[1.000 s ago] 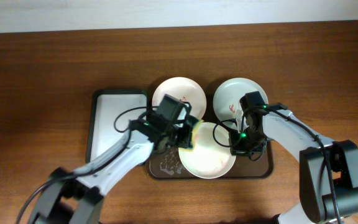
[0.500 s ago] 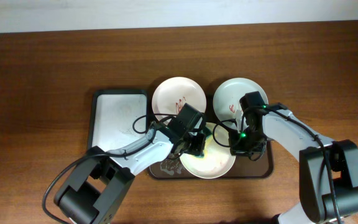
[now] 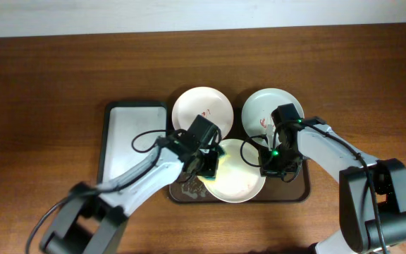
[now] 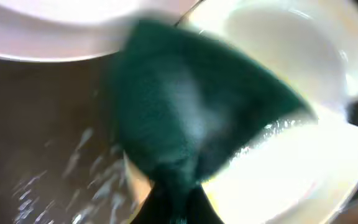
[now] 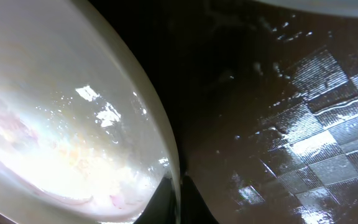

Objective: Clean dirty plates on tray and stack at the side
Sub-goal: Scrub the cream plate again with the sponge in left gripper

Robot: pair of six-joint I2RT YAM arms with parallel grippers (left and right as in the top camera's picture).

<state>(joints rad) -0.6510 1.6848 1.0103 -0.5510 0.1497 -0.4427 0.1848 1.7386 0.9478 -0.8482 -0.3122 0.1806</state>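
Observation:
Three plates lie on the dark brown tray (image 3: 298,193). A white plate (image 3: 203,107) with a red smear is at the back left, a pale grey-green plate (image 3: 263,106) with a red smear at the back right, and a front plate (image 3: 238,180) between my grippers. My left gripper (image 3: 210,161) is shut on a green and yellow sponge (image 4: 191,118) pressed on the front plate's left rim (image 4: 278,50). My right gripper (image 3: 268,166) is shut on the front plate's right rim (image 5: 166,168). Faint pink smears show inside that plate (image 5: 55,124).
A smaller white-lined tray (image 3: 132,137) lies left of the brown tray. Soapy foam flecks (image 3: 189,187) sit on the brown tray's front left. The wet tray floor (image 5: 303,124) shows in the right wrist view. The wooden table (image 3: 48,85) surrounds everything.
My left gripper swept the sponge onto the front plate and has drawn back to the plate's left rim. The right gripper and the plates have not moved.

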